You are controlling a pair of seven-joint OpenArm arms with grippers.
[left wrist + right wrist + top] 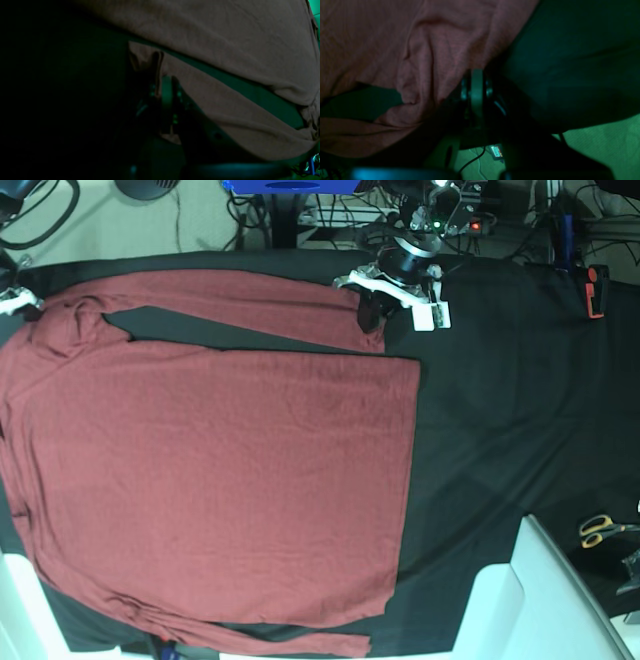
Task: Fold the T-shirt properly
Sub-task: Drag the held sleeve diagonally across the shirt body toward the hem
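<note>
The brick-red T-shirt (220, 470) lies spread flat on the black tablecloth (500, 400), with one long sleeve (230, 300) stretched along the far edge. At that sleeve's cuff end, my left gripper (373, 308) is shut on the cloth. The left wrist view shows the cuff (142, 57) pinched at the left gripper (162, 82), with the T-shirt (225, 30) body beyond. My right gripper (18, 302) sits at the far left by the shoulder. In the right wrist view the right gripper (477, 80) is shut on a gathered fold of the T-shirt (420, 62).
Scissors (602, 528) lie at the right edge. A white panel (540, 600) covers the near right corner, another white panel (15, 610) the near left. An orange and black tool (597, 290) sits at the far right. Cables crowd the back.
</note>
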